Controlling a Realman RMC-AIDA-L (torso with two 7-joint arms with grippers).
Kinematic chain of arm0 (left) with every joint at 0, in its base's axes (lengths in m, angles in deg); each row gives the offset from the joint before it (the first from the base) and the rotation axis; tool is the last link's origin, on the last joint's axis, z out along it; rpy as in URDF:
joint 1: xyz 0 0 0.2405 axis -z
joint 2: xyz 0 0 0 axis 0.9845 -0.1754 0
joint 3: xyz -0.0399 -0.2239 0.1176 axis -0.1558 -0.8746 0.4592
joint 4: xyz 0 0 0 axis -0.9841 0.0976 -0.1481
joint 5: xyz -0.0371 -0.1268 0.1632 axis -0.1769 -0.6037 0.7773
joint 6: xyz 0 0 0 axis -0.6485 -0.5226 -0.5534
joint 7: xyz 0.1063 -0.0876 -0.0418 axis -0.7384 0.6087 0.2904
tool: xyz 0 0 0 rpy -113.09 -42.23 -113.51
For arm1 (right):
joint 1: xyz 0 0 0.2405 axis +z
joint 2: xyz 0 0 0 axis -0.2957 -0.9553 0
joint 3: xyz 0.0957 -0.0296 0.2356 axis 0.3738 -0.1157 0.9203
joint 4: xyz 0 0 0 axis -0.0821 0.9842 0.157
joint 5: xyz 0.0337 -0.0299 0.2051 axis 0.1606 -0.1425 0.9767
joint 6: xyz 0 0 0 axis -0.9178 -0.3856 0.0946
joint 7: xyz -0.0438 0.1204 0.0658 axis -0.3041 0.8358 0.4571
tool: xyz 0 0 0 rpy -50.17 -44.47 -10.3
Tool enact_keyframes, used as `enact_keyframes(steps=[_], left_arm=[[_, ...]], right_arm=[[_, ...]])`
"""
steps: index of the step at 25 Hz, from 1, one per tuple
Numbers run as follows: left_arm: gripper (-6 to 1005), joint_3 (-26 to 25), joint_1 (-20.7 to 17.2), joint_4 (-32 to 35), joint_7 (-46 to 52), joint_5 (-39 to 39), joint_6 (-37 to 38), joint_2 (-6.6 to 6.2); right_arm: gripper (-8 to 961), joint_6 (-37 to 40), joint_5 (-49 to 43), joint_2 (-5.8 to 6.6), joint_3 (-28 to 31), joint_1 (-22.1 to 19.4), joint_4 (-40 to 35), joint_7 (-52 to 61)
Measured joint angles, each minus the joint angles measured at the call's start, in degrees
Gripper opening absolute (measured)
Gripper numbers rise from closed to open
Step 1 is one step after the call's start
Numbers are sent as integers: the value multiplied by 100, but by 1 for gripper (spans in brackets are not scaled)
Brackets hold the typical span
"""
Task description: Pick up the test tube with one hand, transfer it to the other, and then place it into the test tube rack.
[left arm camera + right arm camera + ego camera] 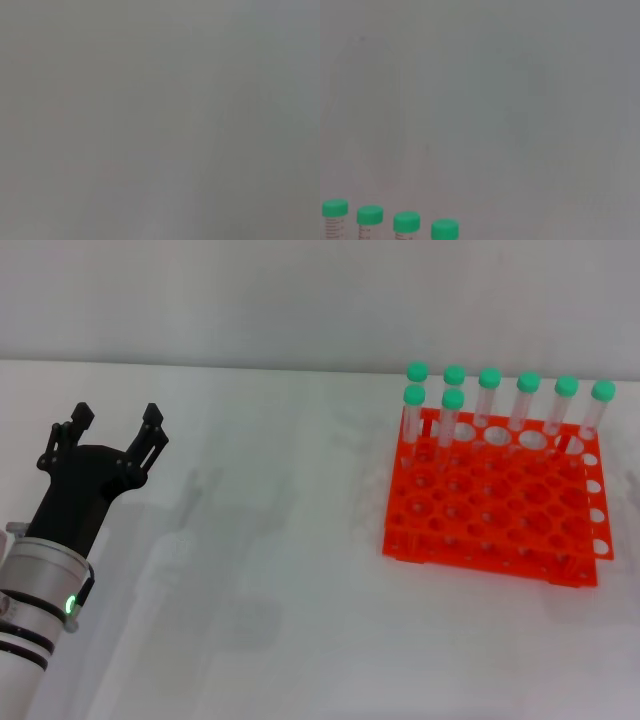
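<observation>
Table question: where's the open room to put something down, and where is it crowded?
Bare table lies between the open left tool and the orange rack, and in front of both. The rack's far rows are crowded with green-capped tubes.

Test tube rack (495,500) sits on the worktop (260,570), toward its right side. Eight test tubes (487,400) stand upright in the rack's back rows. Left hand (112,435) hovers well left of the rack, prongs spread.

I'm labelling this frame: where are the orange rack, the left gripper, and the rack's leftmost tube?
Orange-red plastic test tube rack (490,502), head view, holed top.
Black pronged left gripper (113,432), head view, between open jaws.
Leftmost green-capped clear tube (413,394), head view, cap.
</observation>
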Motion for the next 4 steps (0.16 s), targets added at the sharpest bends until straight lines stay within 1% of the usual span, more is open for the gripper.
enact_keyframes(steps=[4], left_arm=[[880,-1,-11,15,82,-1,28,2]], right_arm=[[734,-85,52,-8,0,-17,1,-21]])
